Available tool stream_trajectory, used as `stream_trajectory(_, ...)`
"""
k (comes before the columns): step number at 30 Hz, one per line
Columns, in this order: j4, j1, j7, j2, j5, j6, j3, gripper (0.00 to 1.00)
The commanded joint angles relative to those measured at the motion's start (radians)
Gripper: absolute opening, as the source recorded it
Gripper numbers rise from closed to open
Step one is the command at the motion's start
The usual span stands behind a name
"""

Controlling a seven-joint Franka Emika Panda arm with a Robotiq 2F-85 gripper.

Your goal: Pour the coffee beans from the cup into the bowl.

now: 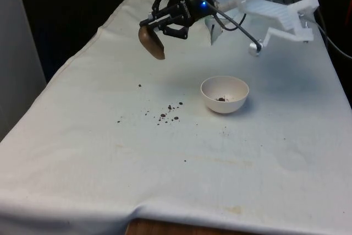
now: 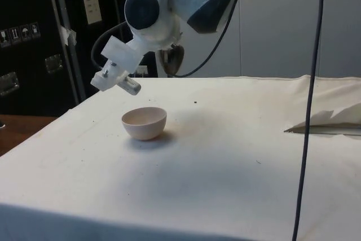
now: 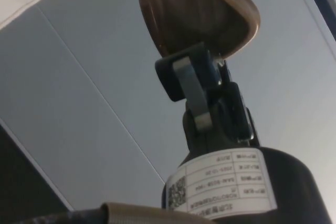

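My gripper (image 1: 157, 30) is shut on a brown cup (image 1: 151, 42), held tipped on its side in the air, well to the front view's left of the bowl. The cup (image 3: 197, 11) shows its brown wall past my fingers (image 3: 190, 85) in the wrist view, and it peeks out behind the arm as a cup (image 2: 172, 59) in the side view. A white bowl (image 1: 224, 94) stands on the cloth with a few coffee beans (image 1: 221, 99) inside. Several spilled beans (image 1: 168, 113) lie scattered on the cloth left of the bowl. The bowl (image 2: 144, 122) sits under the arm in the side view.
The white cloth (image 1: 165, 174) covers the whole table, with its edge (image 1: 49, 81) dropping off on the front view's left. A folded crease of cloth (image 2: 327, 121) rises at the side view's right. A black cable (image 2: 307, 111) hangs down there.
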State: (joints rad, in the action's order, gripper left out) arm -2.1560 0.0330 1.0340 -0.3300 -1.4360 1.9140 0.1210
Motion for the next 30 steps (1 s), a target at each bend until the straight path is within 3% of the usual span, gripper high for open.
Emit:
stream_trajectory(1, -0.007, 0.010, -0.012, 0.008, 0.011, 0.033, -0.004, 0.00)
stream_trajectory(8, -0.012, 0.012, -0.014, 0.006, 0.024, 0.093, -0.040, 0.00)
stream_trajectory(9, -0.005, 0.001, -0.003, 0.000, 0.018, 0.069, -0.041, 0.00)
stream_trajectory(10, -0.013, 0.012, -0.014, 0.006, 0.025, 0.101, -0.045, 0.00)
stream_trajectory(19, -0.028, 0.012, -0.015, 0.006, 0.036, 0.186, -0.099, 0.00)
stream_trajectory(20, -0.022, 0.002, -0.003, 0.000, 0.028, 0.168, -0.102, 0.00)
stream_trajectory(21, -0.029, 0.011, -0.015, 0.006, 0.037, 0.194, -0.103, 0.00)
stream_trajectory(28, -0.039, 0.012, -0.018, 0.007, 0.048, 0.254, -0.137, 0.00)
stream_trajectory(29, -0.032, 0.002, -0.004, 0.000, 0.037, 0.229, -0.137, 0.00)
stream_trajectory(30, -0.040, 0.012, -0.018, 0.007, 0.049, 0.261, -0.141, 0.00)
